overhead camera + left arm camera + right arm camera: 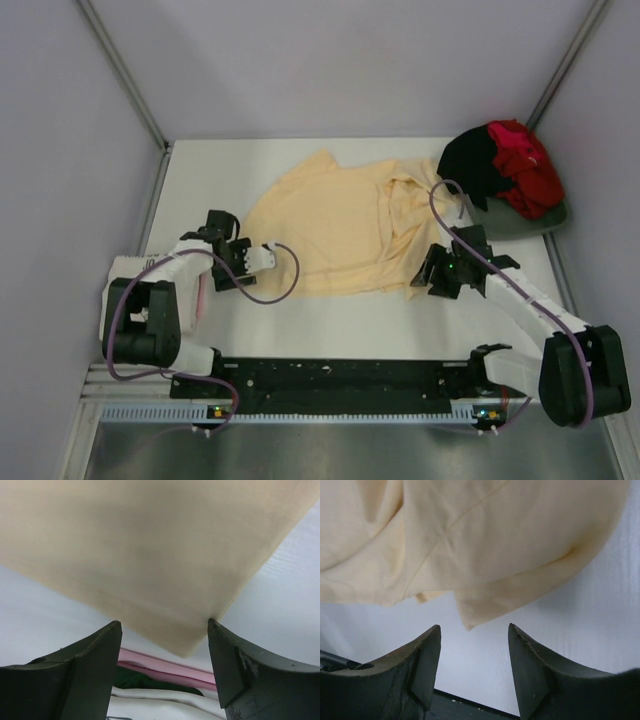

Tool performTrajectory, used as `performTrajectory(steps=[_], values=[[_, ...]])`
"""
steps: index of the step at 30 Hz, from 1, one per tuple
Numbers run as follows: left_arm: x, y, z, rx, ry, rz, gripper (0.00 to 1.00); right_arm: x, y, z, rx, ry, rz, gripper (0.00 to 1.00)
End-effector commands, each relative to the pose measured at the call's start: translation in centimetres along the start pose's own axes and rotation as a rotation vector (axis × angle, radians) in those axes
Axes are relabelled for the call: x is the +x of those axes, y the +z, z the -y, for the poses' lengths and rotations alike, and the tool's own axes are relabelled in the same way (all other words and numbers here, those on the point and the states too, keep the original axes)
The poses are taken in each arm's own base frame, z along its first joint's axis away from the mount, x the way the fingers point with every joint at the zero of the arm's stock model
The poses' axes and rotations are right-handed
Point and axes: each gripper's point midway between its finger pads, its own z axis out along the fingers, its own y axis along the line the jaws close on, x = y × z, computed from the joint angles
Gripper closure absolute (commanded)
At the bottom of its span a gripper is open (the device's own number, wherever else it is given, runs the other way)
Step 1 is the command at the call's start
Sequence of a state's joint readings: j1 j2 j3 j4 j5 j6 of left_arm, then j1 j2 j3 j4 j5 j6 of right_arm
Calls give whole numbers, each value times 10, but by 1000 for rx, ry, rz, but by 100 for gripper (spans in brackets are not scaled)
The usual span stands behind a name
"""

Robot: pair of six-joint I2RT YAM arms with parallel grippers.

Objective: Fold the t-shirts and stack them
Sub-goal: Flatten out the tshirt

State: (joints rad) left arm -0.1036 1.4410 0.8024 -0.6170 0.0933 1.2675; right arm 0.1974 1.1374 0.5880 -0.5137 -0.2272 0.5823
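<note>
- The white counter (pixel 400 320) carries everything; grey walls close it in on the left, the far side and the right.
- The pale yellow t-shirt (pixel 340 225) lies spread across the middle of the counter. Its left half is fairly flat. Its right half is rumpled, with folds bunched towards the far right. Its near edge runs roughly straight between the two arms.
- A heap sits at the far right corner, well apart from the near edge. In it the black t-shirt (pixel 468 165) is on the left and the red t-shirt (pixel 525 165) on the right, crumpled together in a grey-green bin (pixel 545 220).
- The left pincer (pixel 266 256) sits low, just beside the near left corner of the yellow t-shirt. In the left wrist view its jaws stand wide apart, grasping nothing (pixel 165 630), and the shirt's corner (pixel 150 555) lies flat on the counter just ahead of the fingertips.
- The right pincer (pixel 425 278) sits at the near right edge of the yellow t-shirt. In the right wrist view its jaws are parted and grasp nothing (pixel 475 630). A folded flap of the yellow cloth (pixel 485 545) ends just short of the gap.
- Pink cloth (pixel 165 664) and green cloth (pixel 145 680) show as thin strips under the left pincer. What they belong to I cannot tell.
</note>
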Motion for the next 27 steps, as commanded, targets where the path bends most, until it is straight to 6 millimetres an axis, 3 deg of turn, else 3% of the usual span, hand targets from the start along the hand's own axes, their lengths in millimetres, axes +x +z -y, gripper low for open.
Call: performTrajectory(steps=[1, 4, 7, 12, 17, 20, 23, 27], values=[[-1, 13, 3, -1, 22, 19, 26, -10, 1, -40, -165, 28, 47, 44], [-2, 20, 1, -4, -3, 20, 28, 0, 15, -37, -177, 52, 5, 45], [-3, 22, 1, 3, -24, 20, 36, 3, 28, -33, -176, 76, -6, 48], [-6, 19, 3, 0, -29, 39, 63, 6, 34, -31, -166, 78, -28, 51], [-8, 17, 3, -4, -37, 50, 73, 15, 24, -33, -159, 52, -52, 52], [-8, 19, 3, 0, -44, 52, 81, 12, 4, -17, -9, -28, 8, 51], [-9, 20, 4, 5, -46, 58, 100, 6, -17, -12, 66, -79, 62, 49], [-10, 17, 2, -1, -53, 59, 100, 18, -13, -11, 79, -80, 48, 49]])
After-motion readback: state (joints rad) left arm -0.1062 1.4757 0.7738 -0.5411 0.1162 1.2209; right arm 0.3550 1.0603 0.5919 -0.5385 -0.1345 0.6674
